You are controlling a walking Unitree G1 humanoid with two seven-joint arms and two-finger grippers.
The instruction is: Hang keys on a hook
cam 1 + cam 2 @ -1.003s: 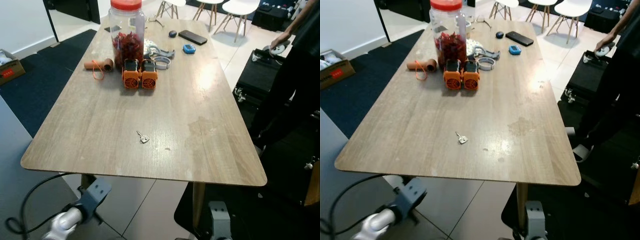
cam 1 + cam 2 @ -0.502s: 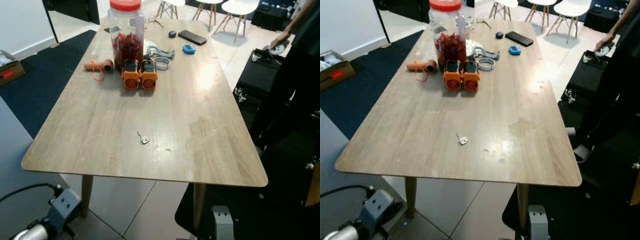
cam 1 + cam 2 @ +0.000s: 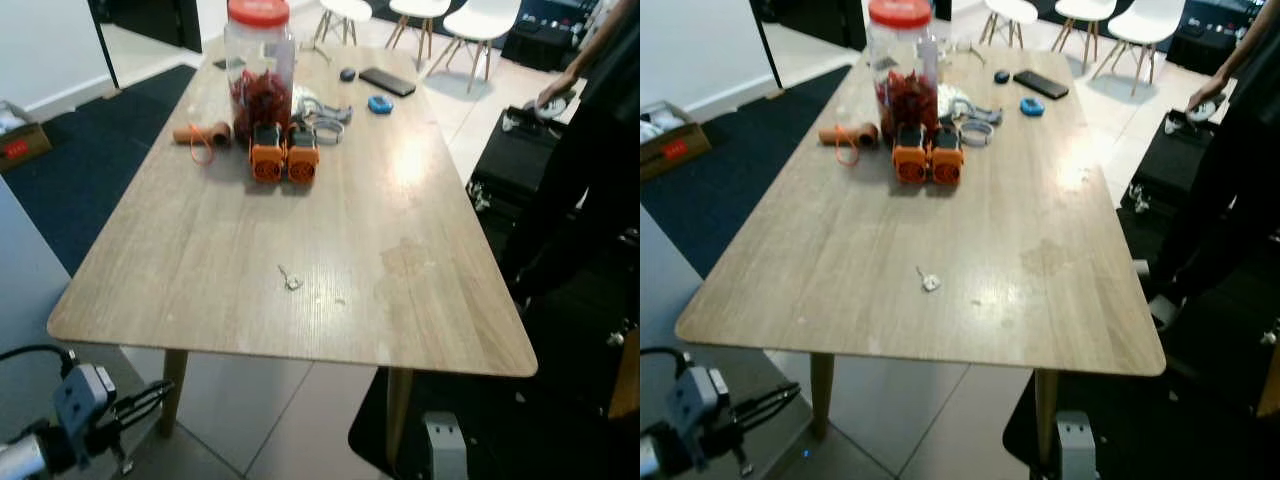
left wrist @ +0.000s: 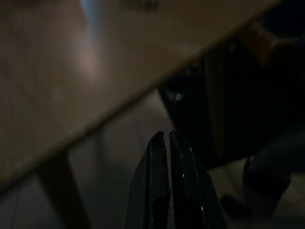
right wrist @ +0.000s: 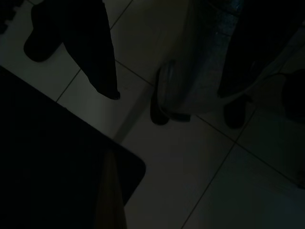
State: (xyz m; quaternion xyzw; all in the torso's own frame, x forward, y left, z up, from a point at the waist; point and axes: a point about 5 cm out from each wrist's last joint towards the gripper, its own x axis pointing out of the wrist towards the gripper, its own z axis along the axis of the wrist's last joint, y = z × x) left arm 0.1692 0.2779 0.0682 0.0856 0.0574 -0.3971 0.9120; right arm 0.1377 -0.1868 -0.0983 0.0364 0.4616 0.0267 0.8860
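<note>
The left gripper hangs below the table's near left corner, its fingers pressed together on nothing. The keys lie flat on the table, near its front edge and about midway along it. Toward the far edge stand a red-lidded jar and two orange blocks. The right gripper hangs over floor tiles, fingers wide apart and empty. A person stands beyond the right edge.
</note>
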